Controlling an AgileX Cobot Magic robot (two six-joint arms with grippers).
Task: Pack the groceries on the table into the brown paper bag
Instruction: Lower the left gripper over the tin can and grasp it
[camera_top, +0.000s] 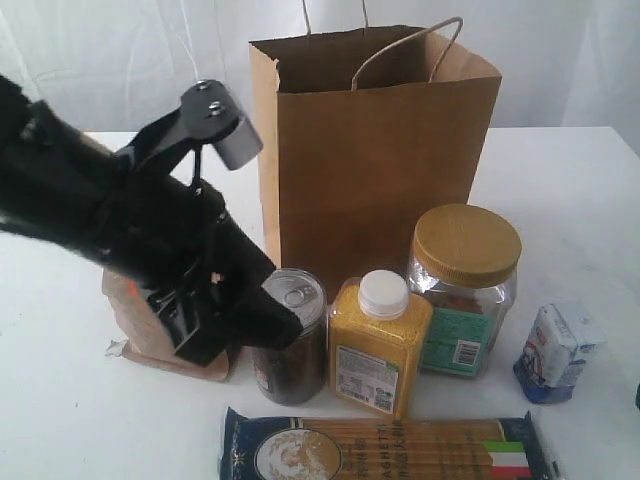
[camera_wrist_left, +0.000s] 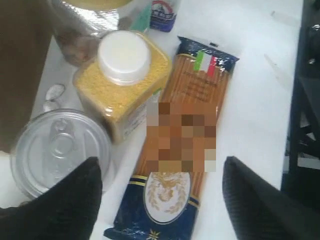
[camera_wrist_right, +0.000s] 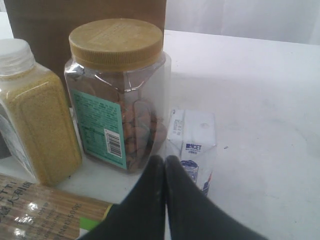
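The white surface (camera_top: 565, 190) carries the upright brown paper bag (camera_top: 375, 160), with the dark can (camera_top: 292, 345), yellow bottle (camera_top: 380, 345), gold-lidded jar (camera_top: 463, 290) and spaghetti pack (camera_top: 385, 452) in front of it. The left hand (camera_wrist_left: 161, 172) is spread wide above the spaghetti pack. The right hand (camera_wrist_right: 164, 164) is pressed closed and empty near the blue-white packet (camera_wrist_right: 192, 145).

Can (camera_top: 298, 293), bottle (camera_top: 380, 345), jar (camera_top: 465, 290), packet (camera_top: 556, 350) stand before the open brown paper bag (camera_top: 380, 170) (spaghetti pack (camera_top: 390, 452) flat).

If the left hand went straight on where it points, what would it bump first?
Probably the long spaghetti pack, lying between the open left hand's fingers. One finger sits by the can, so it might clip that; depth is unclear.
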